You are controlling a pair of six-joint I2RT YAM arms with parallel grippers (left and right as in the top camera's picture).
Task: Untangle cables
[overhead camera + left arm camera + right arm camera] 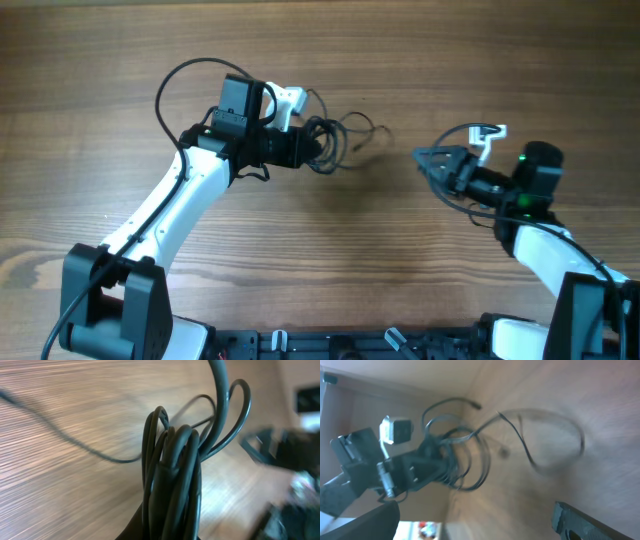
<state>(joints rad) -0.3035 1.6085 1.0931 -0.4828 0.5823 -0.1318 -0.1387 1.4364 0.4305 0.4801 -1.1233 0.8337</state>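
The cables (328, 140) are a knotted bunch of thin black wire held off the wooden table, with my left gripper (314, 152) shut on them. Loose loops (358, 124) trail right from the bunch. In the left wrist view the cables (172, 465) rise in tight loops straight out of my left gripper (170, 532), and one thin strand (70, 440) runs off to the left. My right gripper (432, 162) is open and empty, right of the bunch and apart from it. The right wrist view shows the cables (462, 457) hanging ahead of my right gripper (475, 522), with a blurred loop (555, 442) swinging out.
The wooden table (330, 250) lies under both arms. A thick black cable (170, 85) fixed to the left arm arcs above it. The left arm's white camera mount (290, 100) sits just behind the bunch.
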